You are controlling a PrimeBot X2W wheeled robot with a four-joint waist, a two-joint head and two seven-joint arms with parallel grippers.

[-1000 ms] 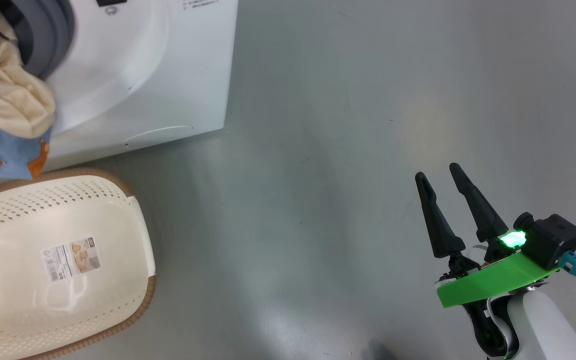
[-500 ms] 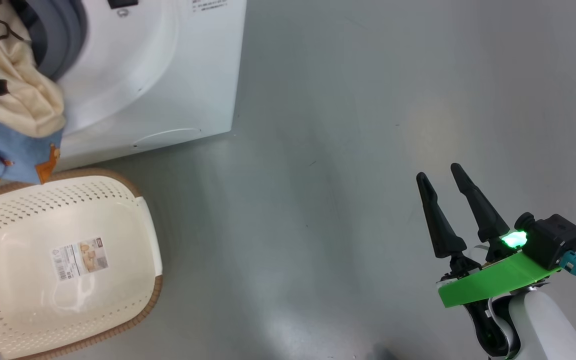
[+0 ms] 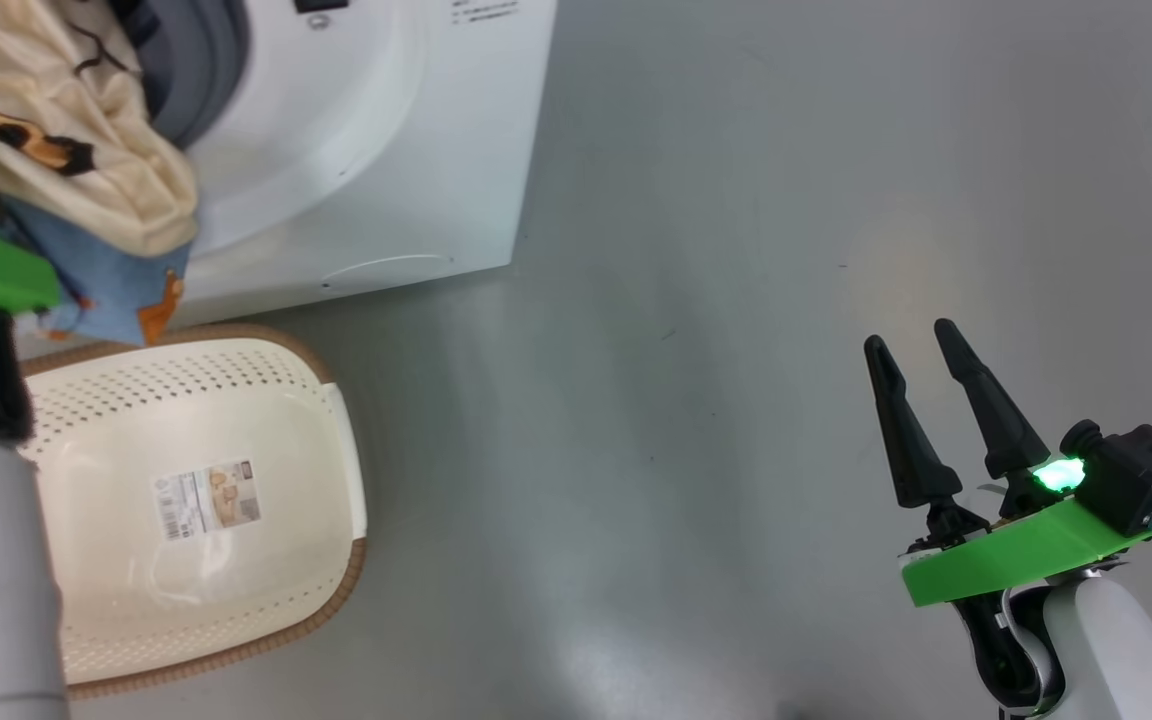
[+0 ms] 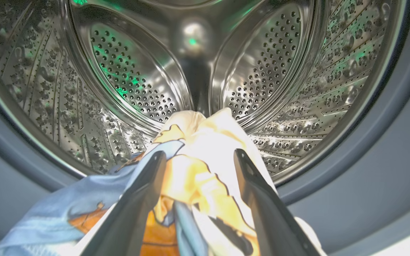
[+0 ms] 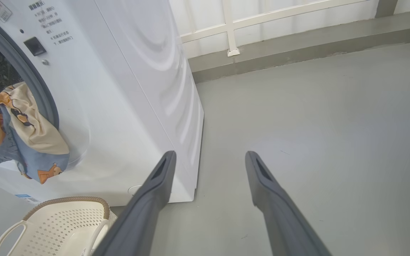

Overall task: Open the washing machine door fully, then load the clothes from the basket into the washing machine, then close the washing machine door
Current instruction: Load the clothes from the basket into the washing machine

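The left pincer (image 4: 199,156) is open wide at the mouth of the washing machine (image 3: 386,150). The clothes (image 4: 198,177) lie between its fingers. They hang half out of the shiny drum (image 4: 130,81), down over the front. The basket (image 3: 186,385) sits on the floor (image 3: 686,300) just below them. Far to the right, the right pincer (image 3: 911,335) is open too, up above the bare floor.

Head: steep down on basket (image 3: 266,390). Left wrist: close into drum (image 4: 126,71). Right wrist: low, farther back; all share clothes (image 5: 30,135).
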